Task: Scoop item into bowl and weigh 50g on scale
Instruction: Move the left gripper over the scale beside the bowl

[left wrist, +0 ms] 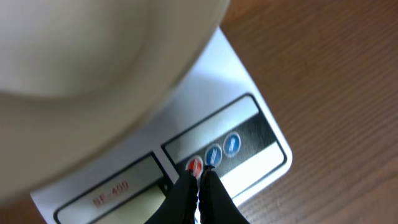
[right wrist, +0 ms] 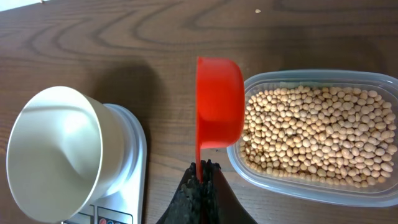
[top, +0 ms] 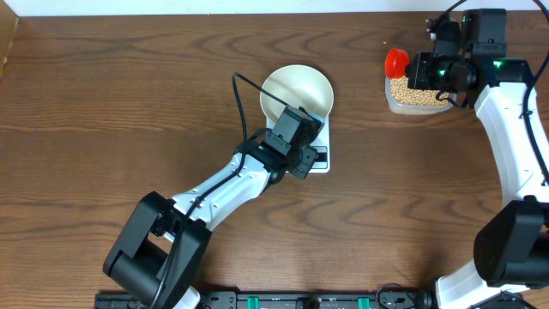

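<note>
**Entry 1, bowl** (top: 296,90): cream-white and round. It is sitting upright on the scale (top: 320,148), covering the far part of the platform and overhanging its edge. The inside is showing bare cream walls.

**Entry 2, scale:** white and rectangular. It is lying near the middle of the wooden table (top: 129,103), with its front strip pointing toward the left arm. The strip is carrying a display (left wrist: 118,190) (its marking is SF-400) and three round buttons in a row: a red button (left wrist: 194,165) and two blue buttons (left wrist: 213,154).

**Entry 3, left gripper** (left wrist: 200,177): the fingers are pressing together with no gap and are gripping nothing. The tips are sitting at the edge of the red button, between it and the nearer blue one. Whether they are actually touching the panel cannot be told.

**Entry 4, right gripper** (right wrist: 204,171): it is pinching narrowly on the thin handle of the red scoop (right wrist: 219,102). The cup is hanging on its side at the left end of the tub, with its outer wall facing the wrist camera, so what is inside it cannot be told.

**Entry 5, clear plastic tub** (right wrist: 323,78): a rounded rectangle. It is standing at the far right of the table, well apart from the scale.

**Entry 6, beans** (right wrist: 311,137): small, round and tan. They are lying in the tub in a layer that is covering its floor.
</note>
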